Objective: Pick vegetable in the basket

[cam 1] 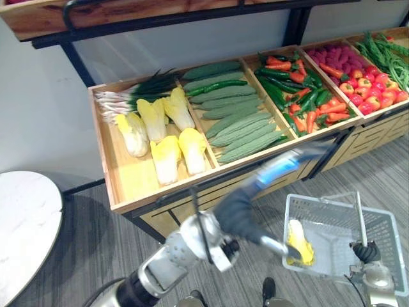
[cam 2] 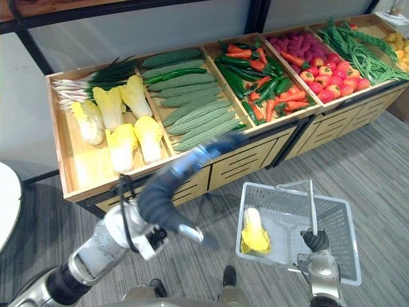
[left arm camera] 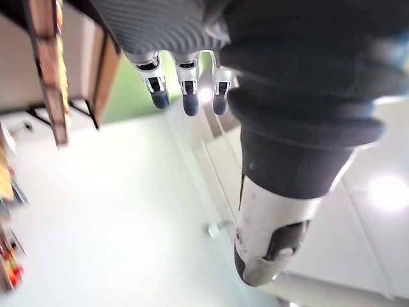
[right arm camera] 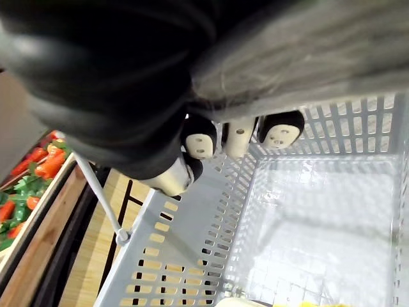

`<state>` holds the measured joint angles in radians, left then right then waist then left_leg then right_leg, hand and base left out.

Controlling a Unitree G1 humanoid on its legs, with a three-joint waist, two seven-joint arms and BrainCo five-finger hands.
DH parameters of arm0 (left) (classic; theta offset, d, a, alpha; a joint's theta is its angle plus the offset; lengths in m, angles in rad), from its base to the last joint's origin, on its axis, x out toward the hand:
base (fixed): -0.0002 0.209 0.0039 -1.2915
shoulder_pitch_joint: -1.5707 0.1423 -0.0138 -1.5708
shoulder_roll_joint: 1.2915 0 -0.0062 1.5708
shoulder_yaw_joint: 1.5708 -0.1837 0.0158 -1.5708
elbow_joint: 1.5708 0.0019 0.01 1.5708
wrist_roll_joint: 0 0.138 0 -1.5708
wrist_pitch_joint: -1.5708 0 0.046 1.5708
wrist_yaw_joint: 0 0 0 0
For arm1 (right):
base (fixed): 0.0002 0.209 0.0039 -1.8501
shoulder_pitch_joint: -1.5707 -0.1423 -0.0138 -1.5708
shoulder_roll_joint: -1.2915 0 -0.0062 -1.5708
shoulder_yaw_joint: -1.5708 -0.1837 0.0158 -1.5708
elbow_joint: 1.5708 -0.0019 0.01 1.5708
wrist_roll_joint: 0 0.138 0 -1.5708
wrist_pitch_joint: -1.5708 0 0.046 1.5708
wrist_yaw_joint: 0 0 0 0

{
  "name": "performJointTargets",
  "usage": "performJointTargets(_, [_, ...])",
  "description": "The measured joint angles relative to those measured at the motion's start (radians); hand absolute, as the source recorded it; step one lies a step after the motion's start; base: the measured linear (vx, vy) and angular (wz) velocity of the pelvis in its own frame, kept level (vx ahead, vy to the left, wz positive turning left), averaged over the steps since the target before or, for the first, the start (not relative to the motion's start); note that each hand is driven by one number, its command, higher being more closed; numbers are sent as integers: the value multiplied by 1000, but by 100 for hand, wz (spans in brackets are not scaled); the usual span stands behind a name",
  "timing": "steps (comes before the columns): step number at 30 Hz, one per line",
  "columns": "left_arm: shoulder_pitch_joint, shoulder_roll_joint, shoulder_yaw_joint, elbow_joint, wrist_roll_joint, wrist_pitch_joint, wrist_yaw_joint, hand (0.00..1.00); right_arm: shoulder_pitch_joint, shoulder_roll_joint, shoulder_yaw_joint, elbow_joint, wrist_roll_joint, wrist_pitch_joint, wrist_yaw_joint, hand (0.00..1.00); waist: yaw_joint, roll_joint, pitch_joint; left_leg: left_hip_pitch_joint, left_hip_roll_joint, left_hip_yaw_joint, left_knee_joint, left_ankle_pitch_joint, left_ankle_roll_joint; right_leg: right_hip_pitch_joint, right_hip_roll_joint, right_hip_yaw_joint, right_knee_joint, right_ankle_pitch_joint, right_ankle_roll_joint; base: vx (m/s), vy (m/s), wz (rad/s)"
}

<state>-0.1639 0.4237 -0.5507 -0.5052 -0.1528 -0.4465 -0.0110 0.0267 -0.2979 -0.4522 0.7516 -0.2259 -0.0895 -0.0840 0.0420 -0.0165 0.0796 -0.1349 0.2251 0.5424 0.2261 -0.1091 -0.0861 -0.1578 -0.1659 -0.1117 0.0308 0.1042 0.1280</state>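
Observation:
A grey plastic basket (cam 1: 383, 225) hangs low at the right, with one yellow-white cabbage (cam 2: 254, 234) lying in its near left corner. My right hand (cam 2: 316, 240) is shut on the basket's handle; in the right wrist view its curled fingers (right arm camera: 238, 137) sit above the basket wall (right arm camera: 192, 256). My left hand (cam 1: 254, 231) reaches across in front of the stand, just left of the basket. Its fingers (left arm camera: 185, 96) are straight and hold nothing. Several more cabbages (cam 1: 166, 157) lie in the wooden crate (cam 1: 118, 192) at the stand's left end.
Along the stand sit spring onions (cam 1: 128, 96), long green gourds (cam 1: 239, 121), red and green peppers (cam 1: 300, 89), tomatoes (cam 1: 374, 89) and green beans (cam 1: 383, 51). A white round table (cam 1: 25, 224) stands at the left. A wooden shelf (cam 1: 38, 19) overhangs the stand.

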Motion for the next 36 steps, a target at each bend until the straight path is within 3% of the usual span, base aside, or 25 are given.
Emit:
performJointTargets(6, [212, -98, 330, 50, 24, 40, 81, 0, 19, 16, -78, 137, 21, -4, -1, 100, 7, -5, -2, 4, -60, -77, -123, 81, 12, 25, -16, -69, -31, -4, 1, 3, 1, 44])
performJointTargets(11, [313, -261, 615, 250, 96, 126, 205, 0, 51, 60, -152, 259, 69, -3, -21, 100, 17, -10, -3, 35, -99, -147, -271, 179, 20, 43, -19, -127, -36, -16, 7, 7, 11, 41])
performJointTargets(15, [343, -319, 748, 329, 186, 176, 309, 0, 70, 102, -163, 278, 69, -3, -37, 100, 17, -28, -14, 54, -102, -156, -325, 209, 21, 48, -13, -135, -36, -20, 8, 11, 32, 9])
performJointTargets(21, [359, -382, 911, 456, 294, 238, 432, 0, 119, 150, -152, 272, 69, -4, -58, 100, 15, -56, -43, 69, -100, -172, -327, 210, 20, 77, -13, -155, -37, -37, 9, 3, 11, 8])
performJointTargets(26, [359, -383, 1007, 729, 331, 280, 480, 0, 141, 184, -124, 213, 70, -4, -70, 100, 14, -46, -57, 70, -103, -178, -327, 207, 24, 83, -16, -165, -43, -45, 4, 9, 17, 5])
performJointTargets(32, [356, -383, 1086, 1123, 327, 305, 473, 0, 137, 207, -87, 206, 70, -11, -81, 100, 8, -37, -67, 69, -114, -198, -328, 204, 25, 101, -24, -184, -63, -47, 6, 39, 24, 11])
performJointTargets(36, [358, -383, 1096, 1351, 324, 329, 417, 0, 108, 211, -82, 249, 70, -18, -83, 100, -1, -40, -69, 74, -124, -199, -328, 195, 22, 109, -28, -179, -71, -47, 6, 63, 25, 0])
